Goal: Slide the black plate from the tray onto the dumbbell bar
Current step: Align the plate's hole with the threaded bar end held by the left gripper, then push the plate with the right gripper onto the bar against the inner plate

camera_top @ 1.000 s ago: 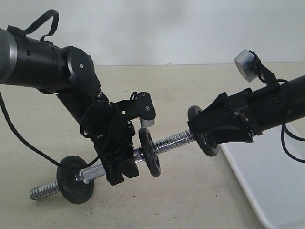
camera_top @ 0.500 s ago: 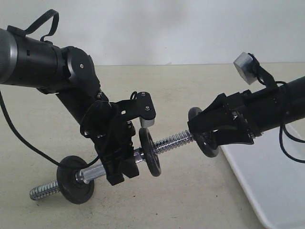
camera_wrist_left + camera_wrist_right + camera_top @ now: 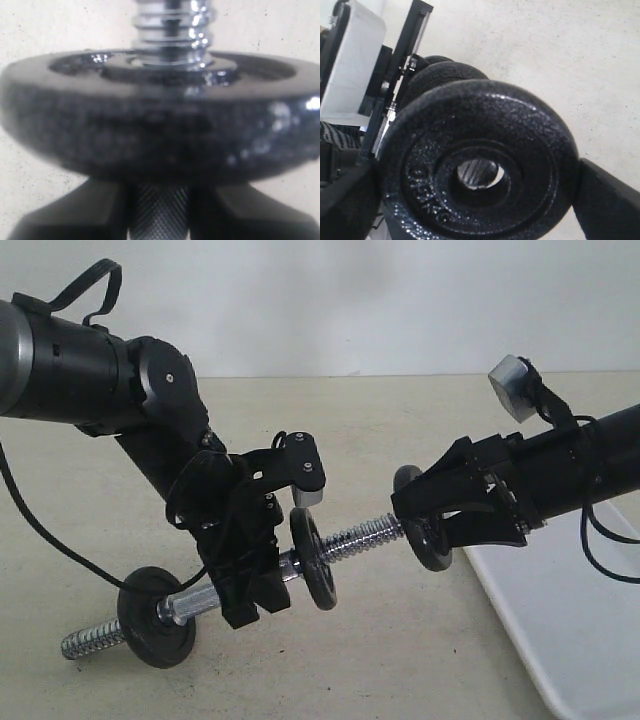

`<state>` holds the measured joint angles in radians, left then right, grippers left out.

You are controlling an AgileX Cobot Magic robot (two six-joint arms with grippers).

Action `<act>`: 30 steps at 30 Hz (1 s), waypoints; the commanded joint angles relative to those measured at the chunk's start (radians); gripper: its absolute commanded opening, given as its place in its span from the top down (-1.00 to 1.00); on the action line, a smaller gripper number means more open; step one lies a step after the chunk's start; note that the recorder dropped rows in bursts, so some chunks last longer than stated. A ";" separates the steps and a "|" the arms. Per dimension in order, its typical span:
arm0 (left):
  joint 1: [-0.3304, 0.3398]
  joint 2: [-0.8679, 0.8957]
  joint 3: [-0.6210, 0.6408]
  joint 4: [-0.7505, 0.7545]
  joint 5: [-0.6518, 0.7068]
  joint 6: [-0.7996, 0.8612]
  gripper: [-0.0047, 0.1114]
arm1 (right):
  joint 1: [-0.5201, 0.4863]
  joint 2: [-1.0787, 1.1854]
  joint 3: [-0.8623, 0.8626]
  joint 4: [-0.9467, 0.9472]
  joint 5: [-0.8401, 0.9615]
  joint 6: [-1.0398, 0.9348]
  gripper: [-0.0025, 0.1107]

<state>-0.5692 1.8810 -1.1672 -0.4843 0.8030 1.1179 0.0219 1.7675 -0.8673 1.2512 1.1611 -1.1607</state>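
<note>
My right gripper (image 3: 432, 530) is shut on the black plate (image 3: 424, 537), held on edge at the right threaded tip of the dumbbell bar (image 3: 355, 537). In the right wrist view the black plate (image 3: 480, 165) fills the picture and the bar's threaded end (image 3: 477, 174) shows through its centre hole, slightly off centre. My left gripper (image 3: 255, 590) is shut on the bar's knurled middle (image 3: 159, 210) and holds it tilted above the table. Two other black discs sit on the bar, one (image 3: 313, 560) just right of the left gripper and one (image 3: 157, 618) near the low left end.
The white tray (image 3: 560, 630) lies on the beige table at the lower right, beneath the right arm. The bar's left threaded end (image 3: 88, 638) hangs close to the tabletop.
The right gripper has carried the black plate slightly left, closer onto the bar's right tip. The left arm and the bar have barely moved.
</note>
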 commanded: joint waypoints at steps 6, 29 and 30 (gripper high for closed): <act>0.000 -0.099 -0.024 -0.084 -0.006 0.000 0.84 | -0.002 -0.010 -0.010 0.055 0.031 -0.004 0.96; 0.000 -0.099 -0.024 -0.161 0.010 0.063 0.84 | 0.076 -0.010 -0.010 0.151 -0.044 -0.043 0.96; 0.000 -0.099 -0.024 -0.161 0.012 0.063 0.84 | 0.097 -0.010 -0.010 0.155 -0.076 -0.043 0.96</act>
<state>-0.5672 1.8521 -1.1621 -0.5489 0.7971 1.1591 0.0977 1.7675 -0.8694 1.3355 1.1301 -1.1921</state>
